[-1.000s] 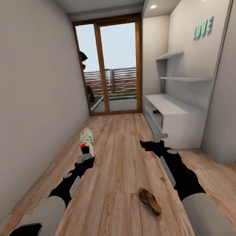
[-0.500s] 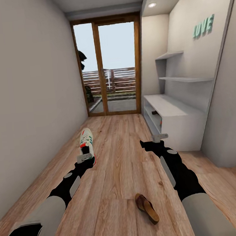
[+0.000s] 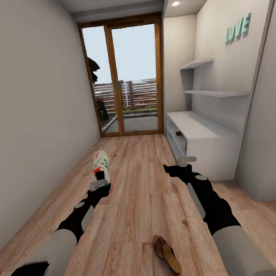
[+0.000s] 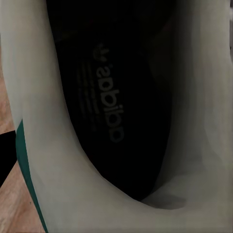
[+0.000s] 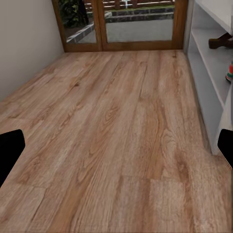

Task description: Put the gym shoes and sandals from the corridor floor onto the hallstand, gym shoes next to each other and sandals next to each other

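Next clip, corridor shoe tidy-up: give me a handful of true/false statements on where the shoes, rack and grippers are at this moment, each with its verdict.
1. A sandal lies on the floor between the arms. True.
2. The left gripper is at a gym shoe, whose inside is close up in the left wrist view. True.
3. The right gripper holds a sandal. False: it is open and empty over bare floor.
4. The rack stands along the left wall. False: it is on the right.
5. The rack's shelves are empty. False: a dark sandal and a bit of red-green shoe show on them.
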Available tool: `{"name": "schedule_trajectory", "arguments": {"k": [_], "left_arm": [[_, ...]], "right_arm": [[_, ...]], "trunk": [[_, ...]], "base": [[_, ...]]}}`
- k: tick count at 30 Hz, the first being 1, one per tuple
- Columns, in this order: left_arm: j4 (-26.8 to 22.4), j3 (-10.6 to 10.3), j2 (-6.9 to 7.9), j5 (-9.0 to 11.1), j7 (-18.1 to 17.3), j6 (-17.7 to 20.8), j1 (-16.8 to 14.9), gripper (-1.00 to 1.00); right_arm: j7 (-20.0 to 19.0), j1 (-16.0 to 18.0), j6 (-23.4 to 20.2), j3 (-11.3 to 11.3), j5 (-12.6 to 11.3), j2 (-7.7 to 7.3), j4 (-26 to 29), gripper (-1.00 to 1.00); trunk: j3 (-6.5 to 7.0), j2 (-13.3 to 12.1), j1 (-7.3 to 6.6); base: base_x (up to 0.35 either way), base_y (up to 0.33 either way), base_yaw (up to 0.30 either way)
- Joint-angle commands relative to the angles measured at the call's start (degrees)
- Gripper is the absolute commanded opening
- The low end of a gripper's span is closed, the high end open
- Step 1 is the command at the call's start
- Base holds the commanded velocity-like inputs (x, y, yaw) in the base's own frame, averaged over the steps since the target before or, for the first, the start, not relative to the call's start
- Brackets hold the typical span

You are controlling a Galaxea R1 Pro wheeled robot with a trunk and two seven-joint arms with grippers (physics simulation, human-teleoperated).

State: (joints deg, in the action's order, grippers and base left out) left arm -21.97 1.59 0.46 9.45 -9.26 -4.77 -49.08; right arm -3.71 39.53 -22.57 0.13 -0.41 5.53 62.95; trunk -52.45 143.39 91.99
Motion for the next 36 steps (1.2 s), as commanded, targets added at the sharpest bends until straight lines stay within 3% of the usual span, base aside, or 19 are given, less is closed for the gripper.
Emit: {"name": "schedule_trajectory", "arguments": {"k": [1, 15, 33, 36], "left_arm": [[0.07, 0.16, 0.01, 0.50, -0.41, -0.06, -0.05, -1.00], [0.09, 0.16, -0.02, 0.53, -0.41, -0.06, -0.05, -1.00], [0.06, 0.16, -0.02, 0.49, -0.42, -0.06, -0.05, -1.00], [-0.05, 0.16, 0.05, 0.42, -0.41, 0.11, -0.05, -1.00]], "right_arm": [[-0.15, 0.02, -0.28, -0.04, -0.03, 0.01, 0.10, 1.00], [-0.09, 0.02, -0.28, -0.04, 0.01, 0.01, 0.24, 1.00], [-0.09, 0.02, -0.28, -0.04, 0.03, 0.01, 0.11, 1.00], [-0.11, 0.02, 0.15, -0.10, -0.04, 0.01, -2.84, 1.00]], "trunk": [[-0.06, 0.02, 0.02], [-0.06, 0.02, 0.02], [-0.06, 0.02, 0.02], [-0.06, 0.02, 0.02]], "base": [[0.276, -0.251, 0.000], [0.229, -0.202, 0.000], [0.012, -0.005, 0.091], [0.000, 0.000, 0.000]]}}
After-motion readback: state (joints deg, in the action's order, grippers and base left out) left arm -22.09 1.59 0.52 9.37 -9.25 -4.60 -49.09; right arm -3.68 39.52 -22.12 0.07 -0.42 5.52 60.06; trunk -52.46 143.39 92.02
